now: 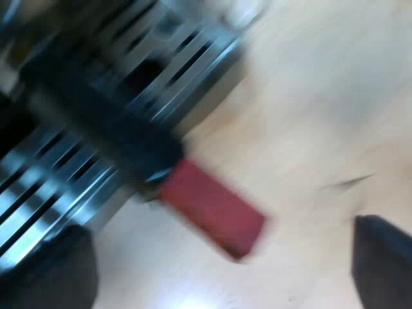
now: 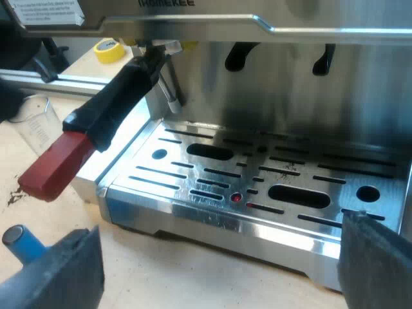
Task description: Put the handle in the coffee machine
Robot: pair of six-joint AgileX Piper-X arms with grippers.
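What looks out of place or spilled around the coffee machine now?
Only small things. Dark specks, perhaps coffee grounds, lie on the table near the handle's red end, and a few on the drip tray. Nothing looks tilted or damaged.
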